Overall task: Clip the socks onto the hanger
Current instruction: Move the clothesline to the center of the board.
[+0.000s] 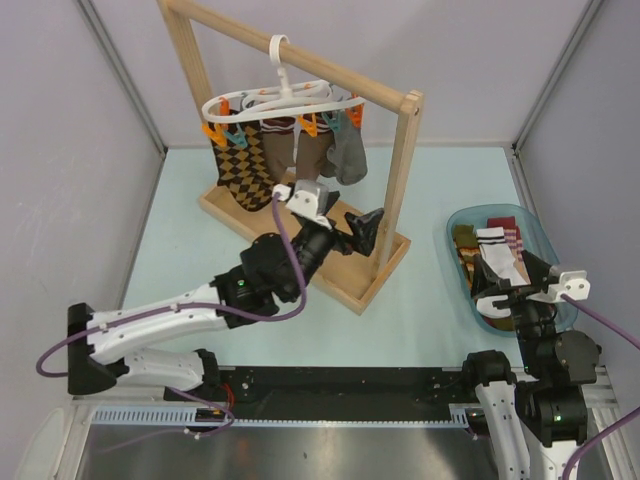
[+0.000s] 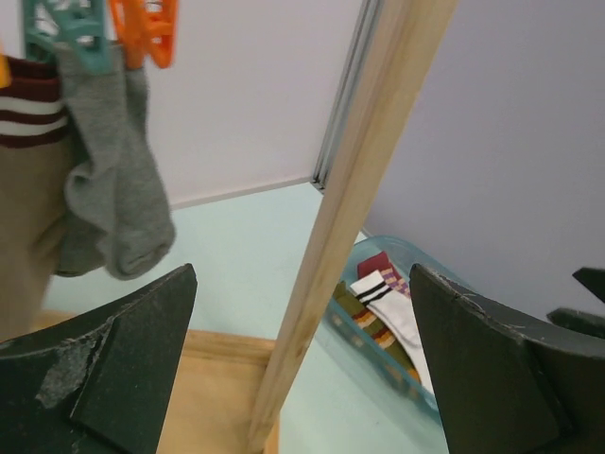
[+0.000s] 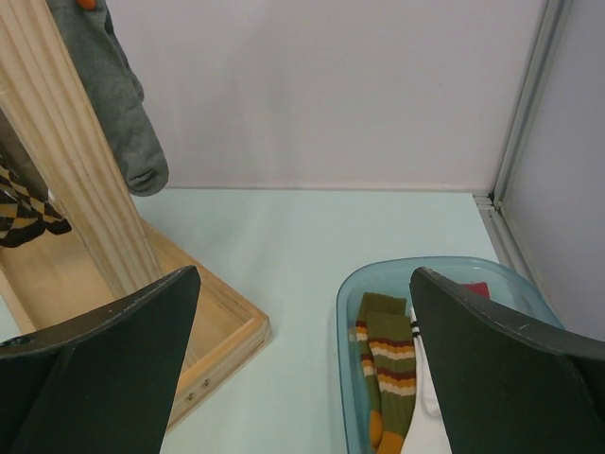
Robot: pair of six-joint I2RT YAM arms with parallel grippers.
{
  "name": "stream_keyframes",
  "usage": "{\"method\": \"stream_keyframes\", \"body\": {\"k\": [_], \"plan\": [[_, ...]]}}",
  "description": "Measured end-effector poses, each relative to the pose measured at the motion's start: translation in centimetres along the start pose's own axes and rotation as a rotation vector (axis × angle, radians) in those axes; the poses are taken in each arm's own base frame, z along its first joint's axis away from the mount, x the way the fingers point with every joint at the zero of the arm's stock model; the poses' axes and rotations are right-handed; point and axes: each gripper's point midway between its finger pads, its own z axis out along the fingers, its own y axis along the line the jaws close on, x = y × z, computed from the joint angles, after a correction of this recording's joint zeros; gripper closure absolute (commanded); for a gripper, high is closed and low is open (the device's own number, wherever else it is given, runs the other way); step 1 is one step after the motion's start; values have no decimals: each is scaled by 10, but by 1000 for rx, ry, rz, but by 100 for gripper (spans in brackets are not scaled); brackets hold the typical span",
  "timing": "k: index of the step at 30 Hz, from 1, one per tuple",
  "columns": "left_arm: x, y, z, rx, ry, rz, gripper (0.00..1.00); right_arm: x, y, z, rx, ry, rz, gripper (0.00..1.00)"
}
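The white hanger (image 1: 280,95) hangs by its hook from the wooden rack's top bar, and several socks are clipped to it: a brown argyle one (image 1: 240,172), a tan one (image 1: 288,150) and a grey one (image 1: 348,155). More socks lie in the teal bin (image 1: 458,228): a white one with dark stripes (image 1: 497,250), an olive-orange striped one (image 3: 388,350) and a red one (image 1: 500,222). My left gripper (image 1: 362,230) stands open and holds nothing, over the rack's base by its right post. My right gripper (image 1: 515,285) is open above the bin's near end and holds nothing.
The tall wooden rack stands on a shallow wooden base (image 1: 300,255) at the middle back. Its right post (image 2: 350,218) runs between my left fingers in the left wrist view. Orange (image 2: 142,33) and teal (image 2: 61,28) clips hold the grey sock (image 2: 113,189). Grey walls close in the back and sides.
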Motion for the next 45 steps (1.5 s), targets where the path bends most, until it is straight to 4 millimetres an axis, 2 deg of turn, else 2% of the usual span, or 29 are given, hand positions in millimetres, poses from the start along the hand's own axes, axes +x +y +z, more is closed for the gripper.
{"method": "stream_keyframes", "body": {"k": [6, 12, 16, 19, 22, 26, 29, 32, 37, 41, 43, 45], "plan": [[-19, 39, -42, -26, 4, 11, 0, 3, 7, 3, -39, 19, 1, 0], [-56, 112, -76, -157, -28, 10, 0, 10, 12, 9, -72, 52, 4, 0], [-72, 135, -92, -176, -52, 16, 0, 16, 18, 15, -105, 83, 7, 0], [-69, 140, -92, -165, -30, 32, 0, 19, 22, 17, -133, 101, 10, 0], [-49, 152, -86, -183, 45, 58, 0, 21, 31, 17, -184, 113, 14, 0], [-33, 187, -84, -255, 116, 52, 0, 22, 48, 19, -278, 126, 34, 0], [-37, 206, -92, -295, 109, 26, 0, 24, 63, 28, -365, 149, 62, 0], [-48, 213, -101, -312, 77, 11, 0, 24, 79, 39, -459, 157, 100, 0], [-60, 212, -115, -317, 40, 7, 0, 25, 109, 57, -605, 143, 170, 0], [-67, 214, -126, -342, 16, 20, 0, 32, 148, 67, -730, 147, 189, 0], [-68, 216, -128, -356, 15, 29, 0, 37, 167, 73, -759, 142, 171, 0], [-66, 218, -129, -364, 23, 37, 0, 44, 179, 82, -742, 138, 151, 0]]}}
